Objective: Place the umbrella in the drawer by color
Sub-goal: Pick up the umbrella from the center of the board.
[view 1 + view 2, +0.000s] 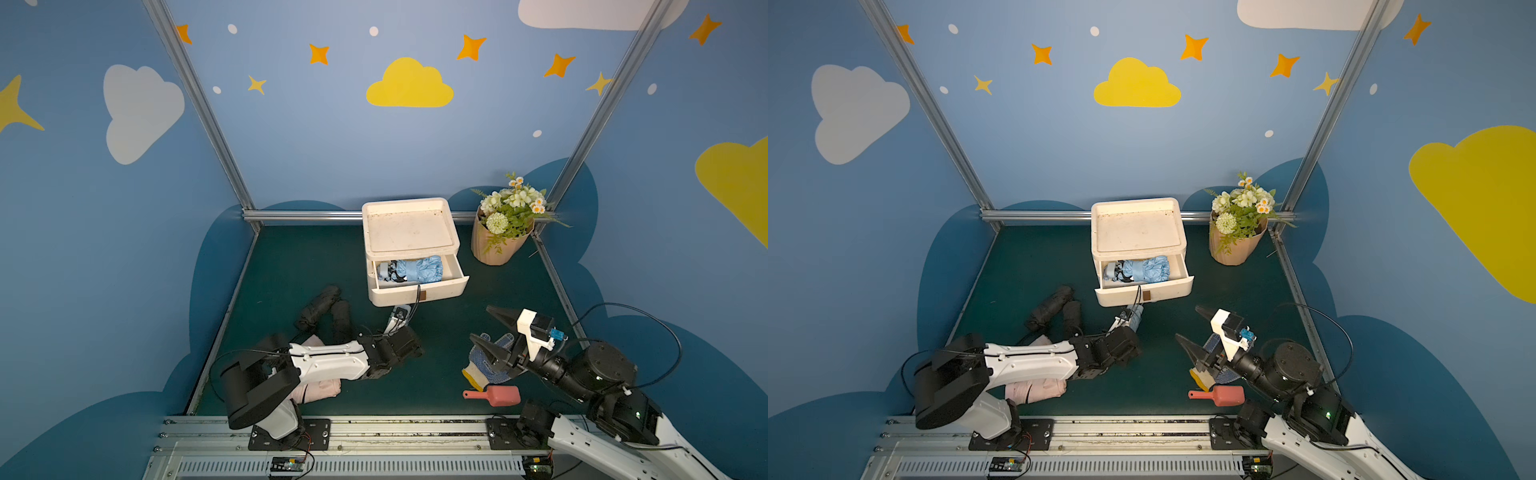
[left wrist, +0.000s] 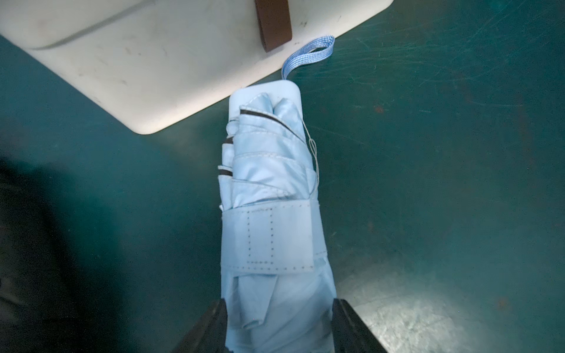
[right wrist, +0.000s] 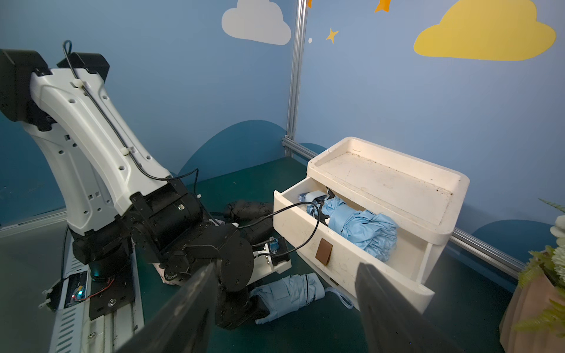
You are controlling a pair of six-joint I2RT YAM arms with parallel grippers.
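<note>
The blue umbrella (image 2: 272,214) lies folded on the bench (image 1: 291,270) just in front of the open drawer (image 1: 419,291), and the left hand (image 2: 278,302) has it by the canopy end. In the left wrist view a finger sits against the cloth on each side, the jaws about as far apart as the bundle is wide; how firm that hold is cannot be told. The umbrella's long axis runs straight away from this hand toward the drawer front, with the flat handle end and its wrist strap (image 2: 308,53) almost touching the front panel below the brown pull tab (image 2: 273,24). The drawer runs crosswise to that line, and a second blue umbrella (image 1: 417,268) already lies lengthwise inside it. The coming move therefore looks like a lift over the front wall with roughly a quarter turn, so the umbrella drops in alongside the other. The right hand (image 1: 480,322) is farther off, above a work glove (image 1: 482,365), with its jaws wide apart and nothing between them. Two black umbrellas (image 1: 318,305) lie beside the left arm.
</note>
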